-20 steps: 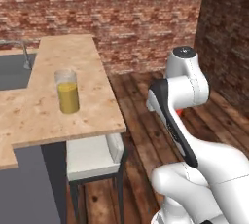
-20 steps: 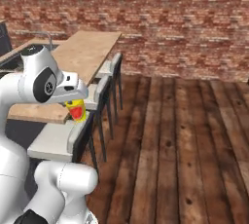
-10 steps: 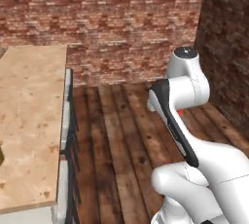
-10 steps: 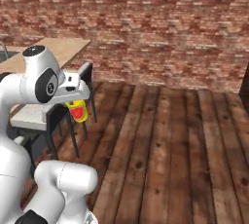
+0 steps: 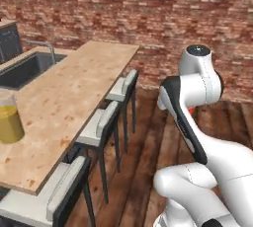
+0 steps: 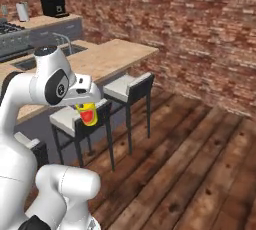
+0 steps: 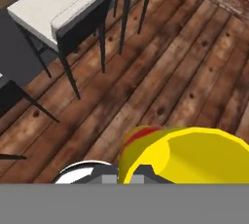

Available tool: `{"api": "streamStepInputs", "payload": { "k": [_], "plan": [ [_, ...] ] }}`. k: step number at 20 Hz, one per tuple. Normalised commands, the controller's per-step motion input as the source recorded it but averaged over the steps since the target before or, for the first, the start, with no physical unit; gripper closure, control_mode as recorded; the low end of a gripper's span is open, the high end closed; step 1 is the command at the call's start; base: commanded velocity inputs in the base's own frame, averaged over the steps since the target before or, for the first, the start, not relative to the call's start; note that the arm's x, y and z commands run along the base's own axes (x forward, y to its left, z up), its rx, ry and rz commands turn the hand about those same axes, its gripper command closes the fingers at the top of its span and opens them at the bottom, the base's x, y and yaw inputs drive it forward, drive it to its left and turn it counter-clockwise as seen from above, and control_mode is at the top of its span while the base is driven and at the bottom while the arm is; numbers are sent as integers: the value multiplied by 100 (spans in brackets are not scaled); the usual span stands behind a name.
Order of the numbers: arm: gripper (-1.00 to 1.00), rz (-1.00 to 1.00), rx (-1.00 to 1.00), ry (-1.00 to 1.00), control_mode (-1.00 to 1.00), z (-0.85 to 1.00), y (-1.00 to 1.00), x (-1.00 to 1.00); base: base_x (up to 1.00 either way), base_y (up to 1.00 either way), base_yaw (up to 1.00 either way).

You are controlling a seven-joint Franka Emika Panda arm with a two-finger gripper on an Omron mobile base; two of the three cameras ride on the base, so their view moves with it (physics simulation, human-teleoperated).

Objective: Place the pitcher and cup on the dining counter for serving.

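Yellow cup (image 6: 88, 114) with red-orange markings, gripped at the gripper (image 6: 86, 108), jaws apparently clamped on it though the fingertips sit mostly hidden behind it. Seen close in the hand view as a wide yellow rim (image 7: 194, 157) just ahead of the fingers, held in the air over dark wooden floor (image 7: 160, 67). Beyond and below the gripper, white-seated stools (image 7: 58, 13). Farther off, past the stools, the light wood dining counter (image 5: 74, 93), with the pitcher (image 5: 9, 122) of amber liquid standing on it, well apart from the gripper. Brick wall (image 6: 200, 34) behind.
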Motion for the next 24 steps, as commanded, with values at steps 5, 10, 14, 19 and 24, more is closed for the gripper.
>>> {"api": "streamStepInputs", "payload": {
  "k": [5, 10, 14, 19, 24],
  "plan": [
    [100, 0, 0, 0, 100, 0, 0, 0, 28, -17, 96],
    [100, 0, 0, 0, 100, 0, 0, 0, 30, -59, 76],
    [100, 0, 0, 0, 100, 0, 0, 0, 43, -99, 50],
    [100, 0, 0, 0, 100, 0, 0, 0, 67, -77, 40],
    [100, 3, 0, 0, -100, 3, 0, 19, 65, -26, 21]
  ]
}}
